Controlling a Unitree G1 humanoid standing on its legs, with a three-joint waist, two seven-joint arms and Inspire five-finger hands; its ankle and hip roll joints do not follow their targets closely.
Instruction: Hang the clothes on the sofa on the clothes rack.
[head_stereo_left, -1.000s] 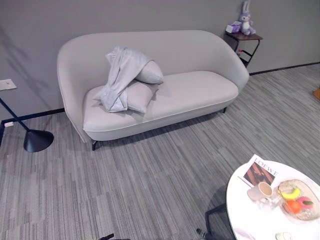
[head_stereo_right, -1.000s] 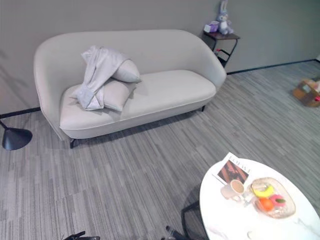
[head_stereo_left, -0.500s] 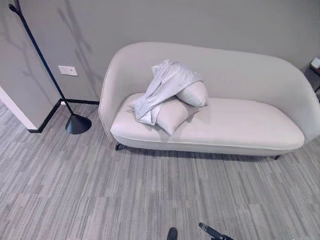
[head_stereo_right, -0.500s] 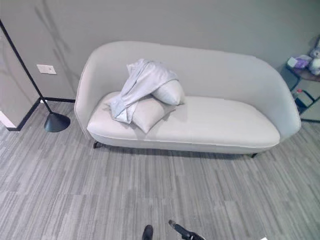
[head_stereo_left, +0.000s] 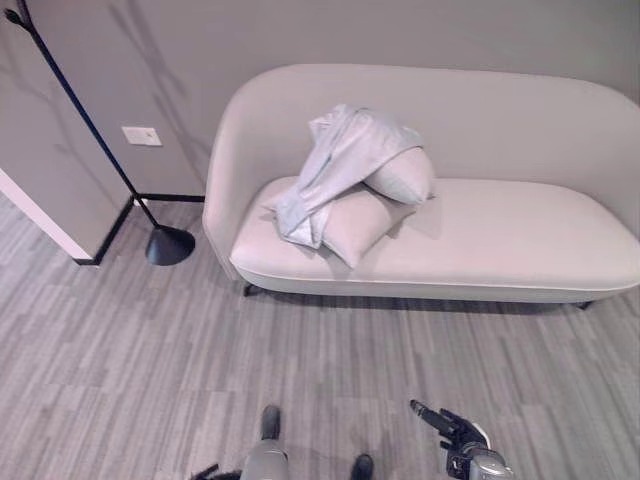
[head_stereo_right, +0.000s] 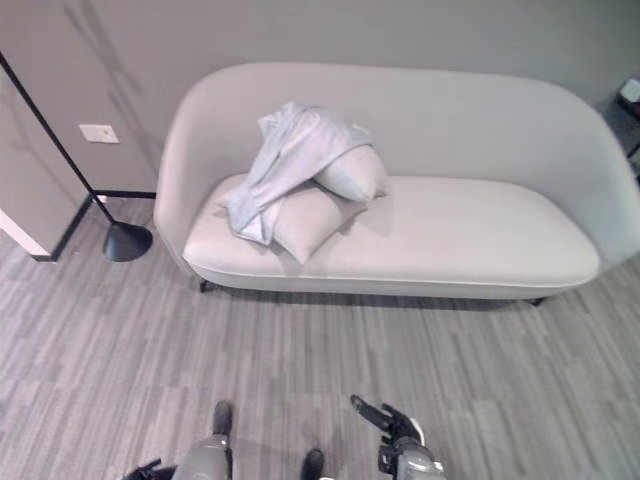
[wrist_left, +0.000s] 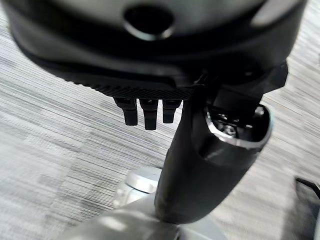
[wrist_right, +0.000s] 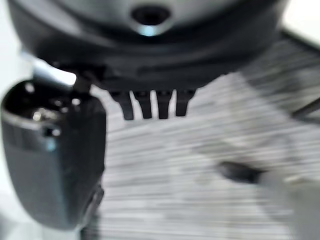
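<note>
Lying on sofa cushions, clothes well apart from relaxed, empty right hand.

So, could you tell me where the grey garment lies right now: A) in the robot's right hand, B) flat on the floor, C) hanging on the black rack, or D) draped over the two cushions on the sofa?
D: the garment is draped over the two cushions at the left end of the sofa.

Head stereo pair: high, angled down, both sharing the sofa and striped floor | Wrist cameras: very close, facing that floor.
</note>
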